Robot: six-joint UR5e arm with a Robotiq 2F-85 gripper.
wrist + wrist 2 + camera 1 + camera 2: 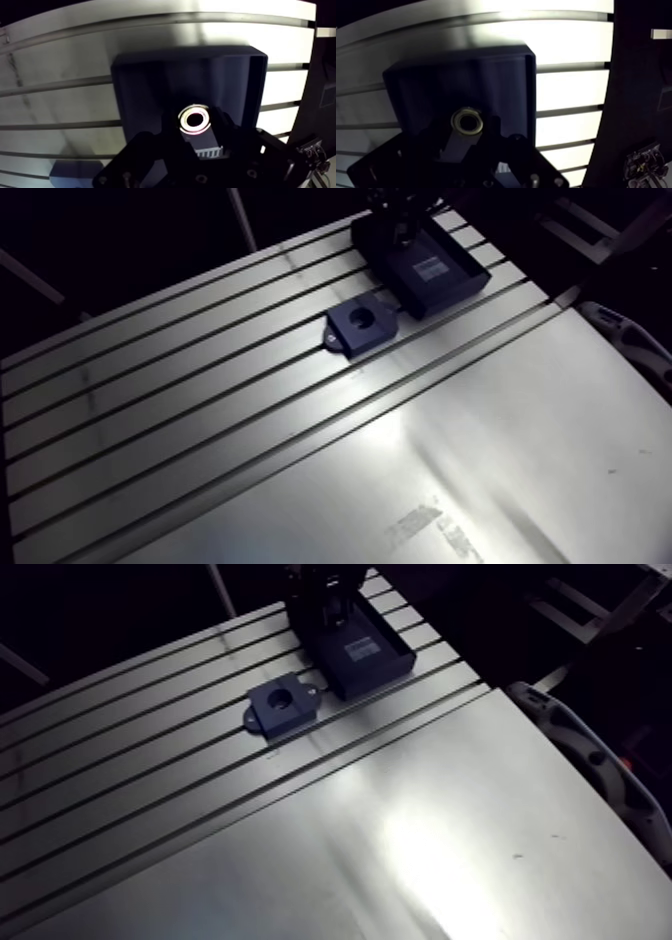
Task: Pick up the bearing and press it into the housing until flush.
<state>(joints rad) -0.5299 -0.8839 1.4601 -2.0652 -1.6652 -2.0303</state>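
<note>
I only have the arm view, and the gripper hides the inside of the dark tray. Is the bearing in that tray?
Observer: Yes. The wrist view shows the bearing inside the tray, right at the tip of the gripper.
Operator: Is it flat or on edge?
Observer: Flat. Its bore faces the wrist camera, so it reads as a full ring.
Operator: Is it jammed against a tray wall?
Observer: No. It is apart from the walls, with dark tray floor between it and the nearest one.
</note>
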